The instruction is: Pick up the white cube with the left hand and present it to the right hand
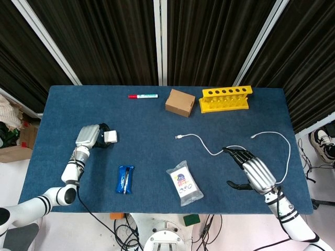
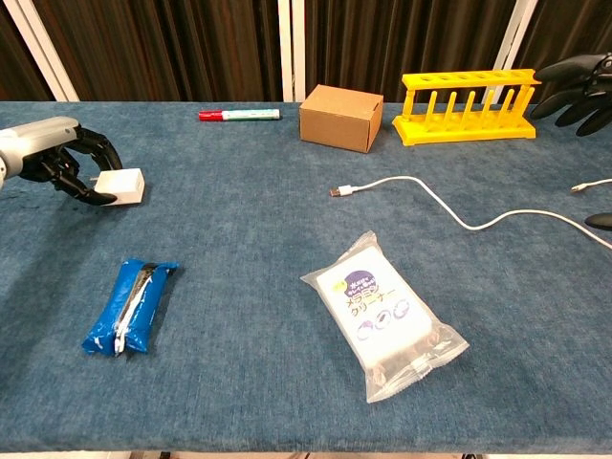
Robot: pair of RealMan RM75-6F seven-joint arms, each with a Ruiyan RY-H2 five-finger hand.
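Left hand [image 2: 59,164] fingers curled around small white cube [image 2: 120,185], left of the red-capped white marker [image 2: 239,115]; lifted or on counter — cannot tell. Right hand [image 1: 255,174] released, fingers spread, holding nothing.

We see even, bright overhead light, soft faint shadows, sharp focus, and mild bending at the edges.

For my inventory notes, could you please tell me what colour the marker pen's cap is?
Red, on the white-barrelled marker pen; clearest in the chest view.
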